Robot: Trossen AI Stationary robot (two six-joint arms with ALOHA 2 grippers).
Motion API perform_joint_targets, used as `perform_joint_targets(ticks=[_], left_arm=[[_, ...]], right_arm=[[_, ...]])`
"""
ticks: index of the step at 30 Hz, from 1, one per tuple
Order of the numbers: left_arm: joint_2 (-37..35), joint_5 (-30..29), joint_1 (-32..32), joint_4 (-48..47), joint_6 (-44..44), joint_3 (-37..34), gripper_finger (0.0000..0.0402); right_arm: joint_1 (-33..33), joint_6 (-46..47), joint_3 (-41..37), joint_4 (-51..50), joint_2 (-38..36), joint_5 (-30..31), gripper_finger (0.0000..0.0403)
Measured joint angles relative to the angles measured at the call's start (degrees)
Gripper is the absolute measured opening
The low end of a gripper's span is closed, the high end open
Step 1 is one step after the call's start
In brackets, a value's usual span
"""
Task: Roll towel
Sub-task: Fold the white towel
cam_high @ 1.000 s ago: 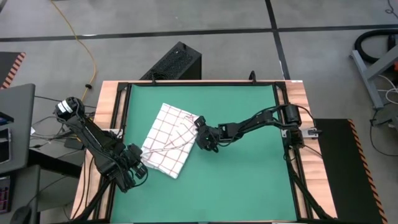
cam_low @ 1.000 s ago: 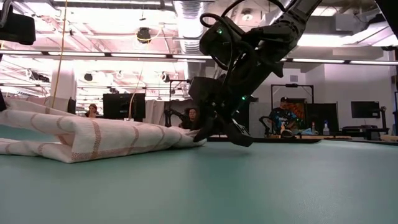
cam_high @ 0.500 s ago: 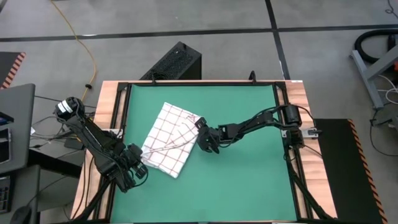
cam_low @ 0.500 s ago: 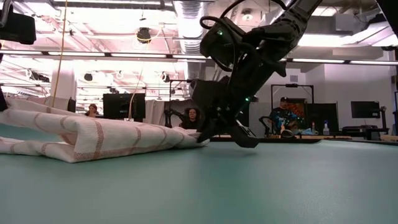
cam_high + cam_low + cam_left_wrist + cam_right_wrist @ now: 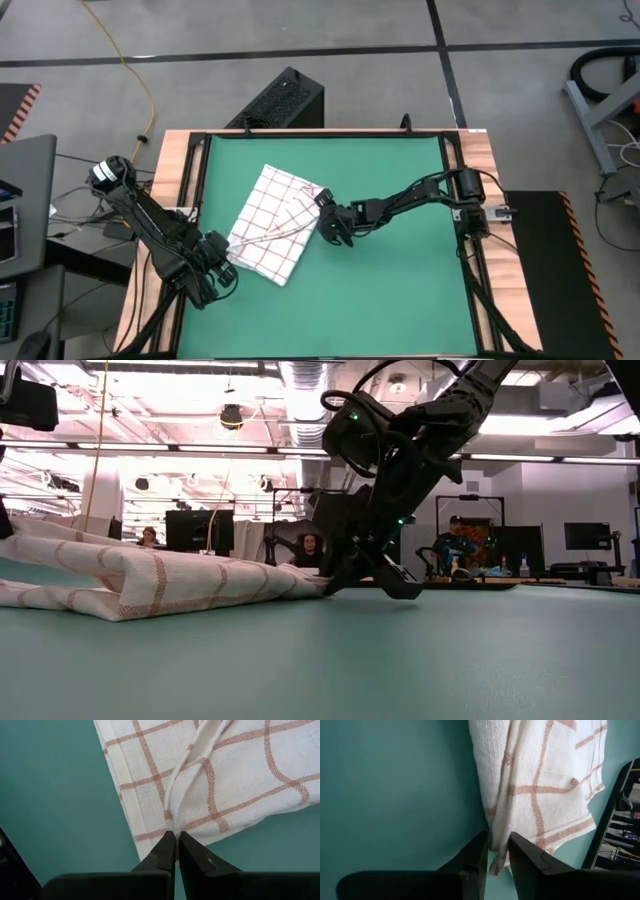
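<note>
Since the earlier frame, the right pincer (image 5: 328,228) shifts slightly along the towel (image 5: 270,224) edge, pinching a fold. The left pincer (image 5: 228,262), pressed together, pins the near corner. The towel lies loosely folded on the counter (image 5: 400,290); rolling is barely begun.

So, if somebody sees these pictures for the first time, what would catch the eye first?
Probably the towel, white with a thin red check, lying folded and at an angle on the left half of the green mat. Next, the two dark arms at its opposite ends: the right gripper nips a fold at the towel's right edge, and the left gripper, jaws shut, pinches its lower left edge.
</note>
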Motion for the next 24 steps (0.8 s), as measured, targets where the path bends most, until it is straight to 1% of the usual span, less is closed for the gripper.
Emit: perform_joint_targets(ticks=[7,11,15,19,24], left_arm=[[0.0,-0.2,0.0,0.0,0.0,0.0,0.0000],[0.0,-0.7,0.0,0.0,0.0,0.0,0.0000],[0.0,-0.7,0.0,0.0,0.0,0.0,0.0000],[0.0,-1.0,0.0,0.0,0.0,0.0,0.0000],[0.0,-1.7,0.0,0.0,0.0,0.0,0.0000]], right_arm=[[0.0,0.1,-0.1,-0.7,-2.2,0.0,0.0094],[0.0,0.2,0.0,-0.7,-3.4,-0.8,0.0084],[-0.1,0.9,0.0,-0.9,-3.4,-3.0,0.0061],[-0.1,2.0,0.0,-0.5,-3.4,-4.2,0.0017],[-0.5,1.3,1.0,1.1,-3.9,-2.9,0.0011]])
